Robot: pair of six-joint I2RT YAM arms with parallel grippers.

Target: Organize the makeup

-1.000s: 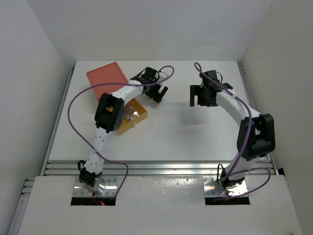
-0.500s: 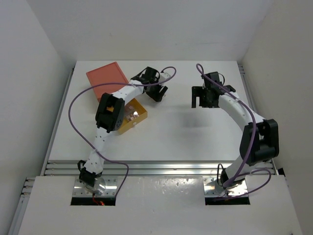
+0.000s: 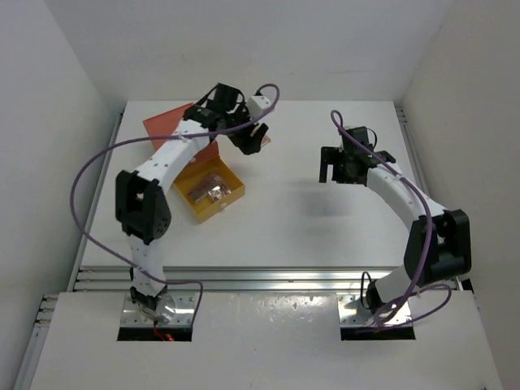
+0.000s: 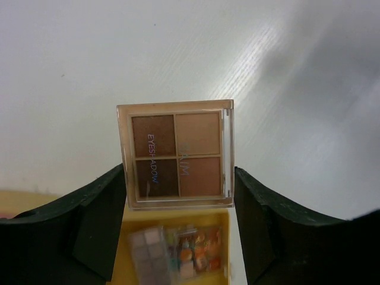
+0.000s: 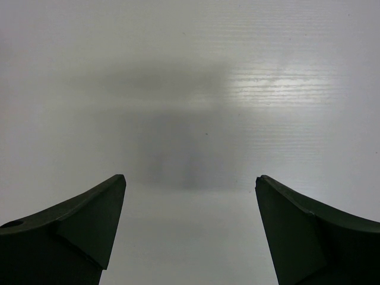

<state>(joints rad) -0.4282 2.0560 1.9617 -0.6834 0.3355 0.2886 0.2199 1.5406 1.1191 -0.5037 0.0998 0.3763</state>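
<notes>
Left wrist view: left gripper (image 4: pixel 178 178) holds an eyeshadow palette (image 4: pixel 176 155) over the table beside the yellow drawer (image 4: pixel 178 216), release probably next; right gripper (image 5: pixel 190 196) wide, empty.

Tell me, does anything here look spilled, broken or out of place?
Nothing stands out. The eyeshadow palette sits squarely in the jaws of the left gripper above the table beside the yellow drawer, where a multicoloured palette lies flat. Nothing is spilled or broken.
</notes>
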